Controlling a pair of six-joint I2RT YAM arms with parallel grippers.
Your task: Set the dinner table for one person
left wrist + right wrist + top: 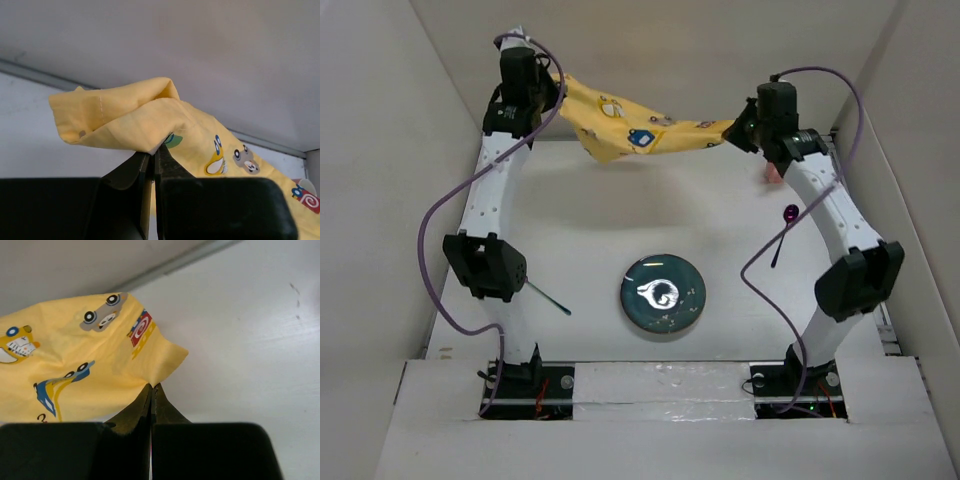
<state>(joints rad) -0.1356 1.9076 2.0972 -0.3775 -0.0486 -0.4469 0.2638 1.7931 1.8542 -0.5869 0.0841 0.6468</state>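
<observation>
A yellow cartoon-car cloth mat (625, 125) hangs stretched between my two grippers above the far part of the white dinner table (590, 230). My left gripper (552, 82) is shut on the mat's left corner (120, 117). My right gripper (732, 130) is shut on its right corner (160, 360). A dark teal plate (663, 293) sits on the table near the middle front. A purple-headed spoon (784, 232) lies right of it. A thin green-handled utensil (550, 298) lies left of the plate.
White panel walls (410, 130) enclose the table on the left, back and right. A small pink object (772, 173) sits behind my right arm. The arm bases (665, 385) stand at the near edge.
</observation>
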